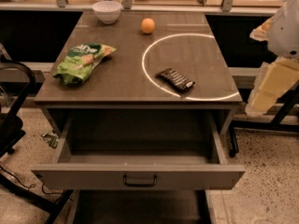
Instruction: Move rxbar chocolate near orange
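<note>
The rxbar chocolate [175,79], a flat black wrapper with pale lines, lies on the brown table [126,69] at the front right, on the edge of a bright ring of light. The orange [148,25] sits at the back centre, well apart from the bar. My gripper [273,83] shows as pale yellowish parts under a white arm segment [286,29] at the right edge. It is off the table's right side, right of the bar and holding nothing that I can see.
A white bowl [107,11] stands at the back left. A green chip bag [82,61] lies on the left side. The table's drawer [138,171] is pulled open toward me. A dark chair [14,106] stands at the left.
</note>
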You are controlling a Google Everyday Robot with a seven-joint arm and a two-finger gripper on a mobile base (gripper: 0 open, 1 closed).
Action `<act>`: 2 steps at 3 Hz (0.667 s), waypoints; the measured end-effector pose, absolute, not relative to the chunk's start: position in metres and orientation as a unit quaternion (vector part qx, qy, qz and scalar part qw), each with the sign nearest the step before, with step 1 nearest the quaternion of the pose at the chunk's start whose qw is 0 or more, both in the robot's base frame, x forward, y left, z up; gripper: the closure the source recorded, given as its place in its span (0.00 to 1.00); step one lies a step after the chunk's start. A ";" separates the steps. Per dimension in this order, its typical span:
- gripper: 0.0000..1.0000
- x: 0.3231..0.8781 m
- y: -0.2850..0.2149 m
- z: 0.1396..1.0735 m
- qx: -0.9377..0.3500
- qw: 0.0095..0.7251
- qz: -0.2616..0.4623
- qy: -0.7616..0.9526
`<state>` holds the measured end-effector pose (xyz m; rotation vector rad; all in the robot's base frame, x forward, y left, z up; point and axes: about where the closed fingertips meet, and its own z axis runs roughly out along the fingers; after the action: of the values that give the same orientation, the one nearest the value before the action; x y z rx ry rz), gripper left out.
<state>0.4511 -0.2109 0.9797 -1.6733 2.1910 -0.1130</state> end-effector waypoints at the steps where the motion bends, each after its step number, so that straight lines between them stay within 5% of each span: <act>1: 0.00 0.475 -0.210 0.976 -0.572 0.231 -0.029 0.786; 2: 0.00 0.512 -0.208 0.949 -0.510 0.300 0.030 0.805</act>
<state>0.5122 -0.2079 0.9486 -1.3543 2.1379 0.0791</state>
